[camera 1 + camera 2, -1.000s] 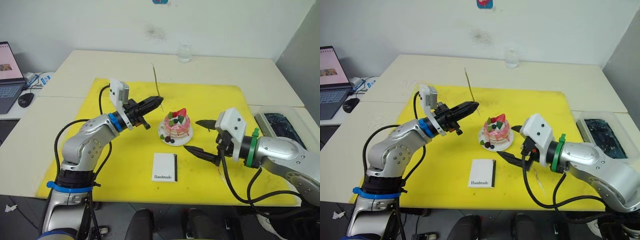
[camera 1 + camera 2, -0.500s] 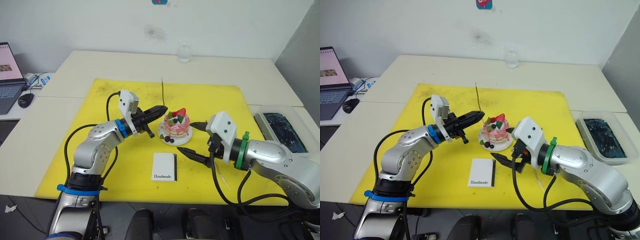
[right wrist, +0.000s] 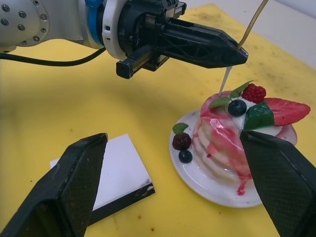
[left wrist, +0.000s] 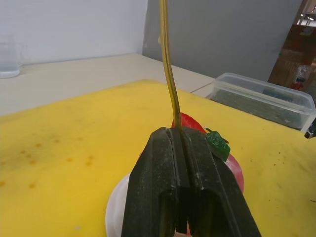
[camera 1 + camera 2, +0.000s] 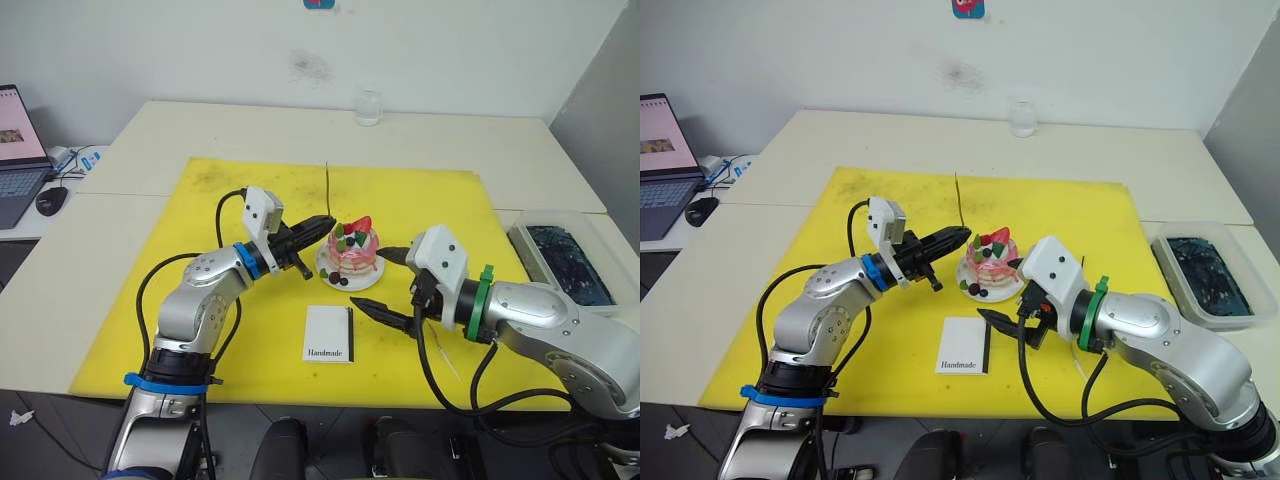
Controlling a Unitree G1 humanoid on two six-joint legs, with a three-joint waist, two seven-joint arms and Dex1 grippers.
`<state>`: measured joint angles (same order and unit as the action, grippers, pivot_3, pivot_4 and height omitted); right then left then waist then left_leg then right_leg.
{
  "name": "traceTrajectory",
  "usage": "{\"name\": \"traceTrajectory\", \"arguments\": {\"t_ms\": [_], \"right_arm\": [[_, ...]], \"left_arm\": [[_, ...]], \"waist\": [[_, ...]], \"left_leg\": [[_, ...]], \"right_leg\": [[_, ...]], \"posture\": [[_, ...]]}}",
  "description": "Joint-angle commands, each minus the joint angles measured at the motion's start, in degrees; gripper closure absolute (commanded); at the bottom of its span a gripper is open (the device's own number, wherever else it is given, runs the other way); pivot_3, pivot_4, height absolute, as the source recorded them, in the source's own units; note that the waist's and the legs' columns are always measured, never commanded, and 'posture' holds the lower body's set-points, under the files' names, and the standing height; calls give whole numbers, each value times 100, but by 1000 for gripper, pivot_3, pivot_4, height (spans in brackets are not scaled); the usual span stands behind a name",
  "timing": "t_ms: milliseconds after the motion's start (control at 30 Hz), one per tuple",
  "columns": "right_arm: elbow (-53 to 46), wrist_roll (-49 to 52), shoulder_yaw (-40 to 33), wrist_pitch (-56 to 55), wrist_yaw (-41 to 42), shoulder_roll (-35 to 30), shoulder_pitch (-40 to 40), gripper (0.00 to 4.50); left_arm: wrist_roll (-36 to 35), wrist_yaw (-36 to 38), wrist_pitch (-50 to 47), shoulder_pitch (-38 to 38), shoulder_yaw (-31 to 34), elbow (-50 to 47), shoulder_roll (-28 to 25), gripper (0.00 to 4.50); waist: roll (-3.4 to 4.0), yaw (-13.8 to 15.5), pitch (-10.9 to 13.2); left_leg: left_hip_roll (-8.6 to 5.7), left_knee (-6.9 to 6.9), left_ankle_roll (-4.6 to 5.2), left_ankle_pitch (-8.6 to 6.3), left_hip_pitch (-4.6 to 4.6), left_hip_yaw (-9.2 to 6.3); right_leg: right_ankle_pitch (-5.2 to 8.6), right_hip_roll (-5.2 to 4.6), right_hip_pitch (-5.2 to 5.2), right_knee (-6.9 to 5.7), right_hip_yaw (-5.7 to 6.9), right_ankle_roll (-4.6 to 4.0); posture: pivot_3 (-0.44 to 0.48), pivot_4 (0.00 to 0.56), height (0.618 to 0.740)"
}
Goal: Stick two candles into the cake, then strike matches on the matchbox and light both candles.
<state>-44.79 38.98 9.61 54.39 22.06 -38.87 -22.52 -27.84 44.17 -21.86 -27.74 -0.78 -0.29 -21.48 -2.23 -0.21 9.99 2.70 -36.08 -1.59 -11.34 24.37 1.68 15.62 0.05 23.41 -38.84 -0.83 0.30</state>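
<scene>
The left end effector (image 5: 322,222) is pinched tight on a thin candle (image 5: 328,188). The candle stands almost straight up, and its pale bottom tip hangs just above the pink cake (image 5: 353,252), at the cake's left edge. The cake sits on its white plate on the yellow mat (image 5: 200,300) that covers the desk (image 5: 120,130). The right end effector (image 5: 388,283) is wide open and holds nothing. It sits just to the right of the cake. The white matchbox (image 5: 330,334) lies flat on the mat, in front of the cake.
</scene>
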Motion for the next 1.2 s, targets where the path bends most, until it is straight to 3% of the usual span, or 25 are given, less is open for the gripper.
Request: {"name": "traceTrajectory", "arguments": {"t_ms": [33, 767, 900, 1200], "right_arm": [[-207, -44, -160, 6, -19, 33, -64, 53], [-286, -133, -212, -27, -108, 90, 210, 53], [-264, -214, -190, -52, -97, 123, 245, 0], [-205, -333, -204, -127, -40, 176, 265, 0]], "left_arm": [[108, 93, 235, 2, 0, 0, 30, 4500], [514, -77, 1015, 572, -78, 180, 465, 4500], [492, -226, 961, 557, 20, 107, 450, 3472], [382, -481, 843, 695, 317, -452, 359, 521]], "waist": [[0, 0, 0], [0, -2, 0], [0, -3, 0], [0, -10, 0]], "left_leg": [[0, 0, 0, 0, 0, 0], [0, -3, 0, 0, -4, 0], [0, -3, 0, 0, -4, 0], [1, -3, 0, 0, -4, 0]], "right_leg": [[0, 0, 0, 0, 0, 0], [-1, 0, -3, -5, -1, 2], [-1, 0, -3, -5, 0, 2], [-1, 1, -3, -5, 0, 2]], "posture": [[0, 150, 740], [0, 150, 740], [0, 150, 740], [0, 150, 740]]}}
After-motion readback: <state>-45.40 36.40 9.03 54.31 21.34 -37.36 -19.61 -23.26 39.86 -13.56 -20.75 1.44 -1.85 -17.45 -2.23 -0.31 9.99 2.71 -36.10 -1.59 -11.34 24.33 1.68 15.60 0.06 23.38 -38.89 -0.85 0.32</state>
